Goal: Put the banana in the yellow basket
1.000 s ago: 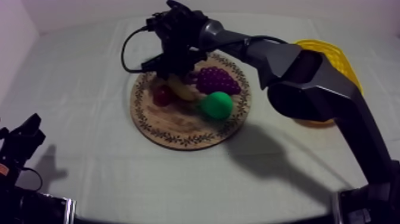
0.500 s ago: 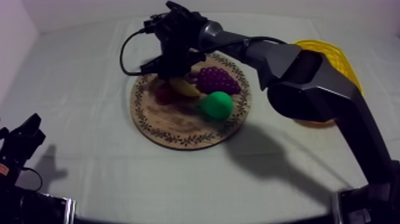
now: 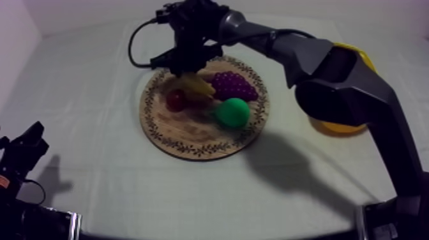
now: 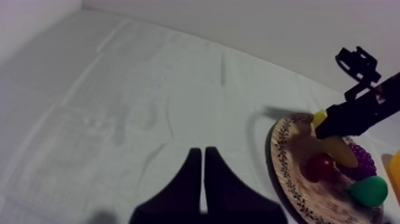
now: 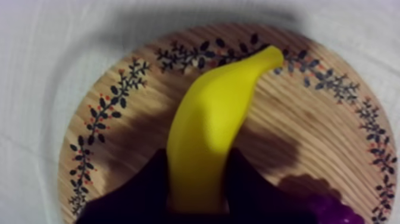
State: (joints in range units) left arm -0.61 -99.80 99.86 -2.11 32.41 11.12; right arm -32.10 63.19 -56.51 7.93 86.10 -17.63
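A yellow banana (image 3: 195, 84) hangs slightly above the round wooden board (image 3: 191, 137), and my right gripper (image 3: 189, 70) is shut on it. In the right wrist view the banana (image 5: 214, 119) sits between the two black fingers over the board's plain wood. The yellow basket (image 3: 338, 126) lies at the right, partly hidden behind my right arm. My left gripper (image 3: 29, 143) rests low at the left, its fingers together in a narrow wedge (image 4: 203, 179) with nothing in them.
On the board lie a small red fruit (image 3: 176, 99), a bunch of purple grapes (image 3: 235, 85) and a green pear (image 3: 233, 112). The left wrist view has the board (image 4: 283, 149) beyond bare cloth, with the banana (image 4: 339, 149) above it.
My right gripper has risen, and the banana has come up off the board with it. The left arm has stayed still.
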